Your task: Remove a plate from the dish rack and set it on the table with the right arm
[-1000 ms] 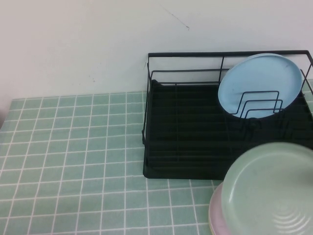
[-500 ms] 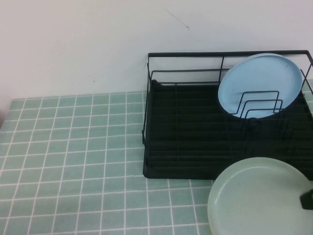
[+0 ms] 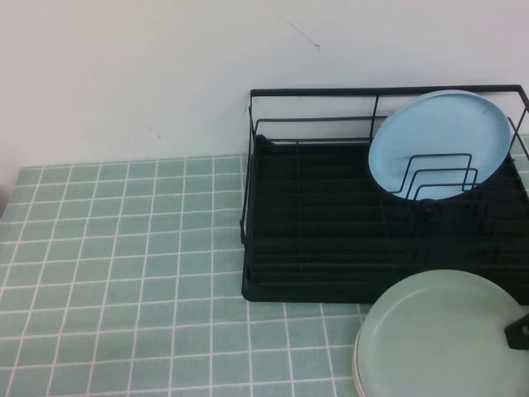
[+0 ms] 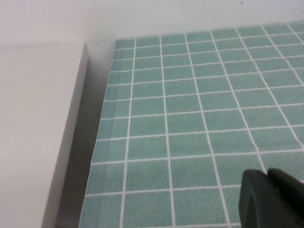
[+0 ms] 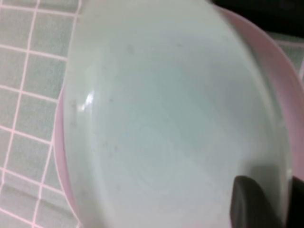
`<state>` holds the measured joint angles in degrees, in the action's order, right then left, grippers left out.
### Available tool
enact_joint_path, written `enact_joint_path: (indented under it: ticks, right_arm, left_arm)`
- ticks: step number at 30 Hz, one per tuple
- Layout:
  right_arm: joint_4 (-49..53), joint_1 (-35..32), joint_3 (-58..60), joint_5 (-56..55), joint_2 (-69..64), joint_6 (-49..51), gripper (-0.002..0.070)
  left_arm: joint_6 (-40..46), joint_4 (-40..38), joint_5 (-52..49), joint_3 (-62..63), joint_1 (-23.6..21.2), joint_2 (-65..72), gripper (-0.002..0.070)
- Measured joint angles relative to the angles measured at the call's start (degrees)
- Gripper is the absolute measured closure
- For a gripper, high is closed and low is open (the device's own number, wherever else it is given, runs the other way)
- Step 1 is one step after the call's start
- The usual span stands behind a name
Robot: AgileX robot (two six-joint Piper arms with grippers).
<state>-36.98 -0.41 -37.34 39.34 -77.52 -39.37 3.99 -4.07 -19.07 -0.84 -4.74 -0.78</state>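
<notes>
The mint-green plate (image 3: 442, 335) lies nearly flat at the table's front right, in front of the black dish rack (image 3: 314, 240). It rests over a pale pink plate (image 5: 266, 52), whose thin edge shows under it in the high view (image 3: 357, 370). My right gripper (image 3: 518, 331) is shut on the green plate's right rim; in the right wrist view the gripper (image 5: 280, 194) has one finger on each side of the rim of the plate (image 5: 166, 123). My left gripper (image 4: 268, 197) is shut and empty above the tiled table (image 4: 190, 109) near its left edge.
A light blue plate (image 3: 438, 141) stands upright in the rack's wire dividers at the back right. The tiled table (image 3: 124, 265) stretches to the left of the rack. A white wall runs behind, and a white ledge (image 4: 38, 123) borders the table's left side.
The green plate has gone from tilted up to lying flat and has sunk lower over the pink plate. The right gripper has come into the high view at the right edge.
</notes>
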Motion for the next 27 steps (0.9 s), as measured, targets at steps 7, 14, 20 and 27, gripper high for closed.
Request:
enact_joint_path:
  ticks: [7,14,20,27]
  right_arm:
    - [0.71,0.00,0.00,-0.34,0.00,0.40,0.0441]
    - [16.61,0.00,-1.99,2.94,0.00,15.76,0.0430]
    - [21.17,0.00,-4.63,10.38,2.43,19.38,0.0468]
    - [22.09,0.00,-4.67,14.80,16.64,19.72,0.0658]
  left_arm:
    - [0.00,0.00,0.00,0.00,0.00,0.00,0.0678]
    - [0.00,0.00,0.00,0.00,0.00,0.00,0.0678]
    - [0.00,0.00,0.00,0.00,0.00,0.00,0.0678]
    - [0.00,0.00,0.00,0.00,0.00,0.00,0.0678]
